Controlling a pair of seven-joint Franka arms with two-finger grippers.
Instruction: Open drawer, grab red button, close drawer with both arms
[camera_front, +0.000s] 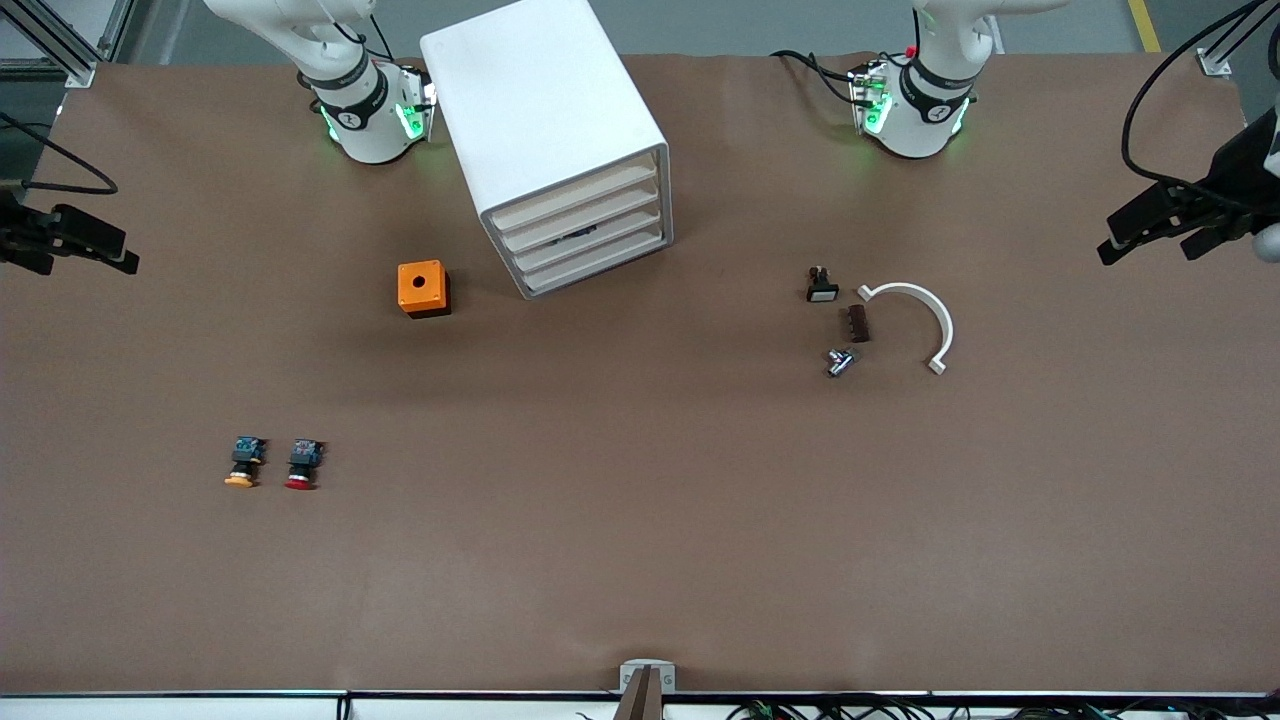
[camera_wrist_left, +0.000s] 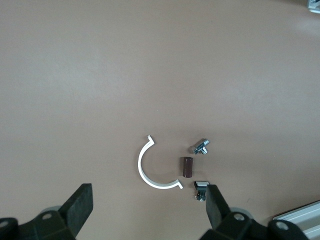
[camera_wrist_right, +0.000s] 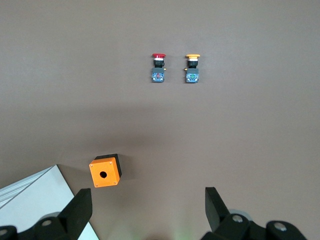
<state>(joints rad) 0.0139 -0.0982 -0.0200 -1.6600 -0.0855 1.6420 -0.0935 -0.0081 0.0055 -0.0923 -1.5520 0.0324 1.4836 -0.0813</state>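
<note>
My left gripper (camera_wrist_left: 147, 210) and my right gripper (camera_wrist_right: 145, 212) both hang fully open, holding nothing, each at its own end of the surface (camera_front: 640, 520). The drawer (camera_front: 590, 235) sits shut in the white cabinet (camera_front: 545, 130). The button (camera_front: 303, 465) with red cap lies toward my right arm's end, just beside the orange-yellow button (camera_front: 244, 464).

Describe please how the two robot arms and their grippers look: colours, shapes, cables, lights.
Both arms are white and rounded, with black joint bands. The right arm and the left arm glow green at the base, and black cables run along them. The left gripper and the right gripper are black, each with two blocky fingers that taper toward the tip.
</note>
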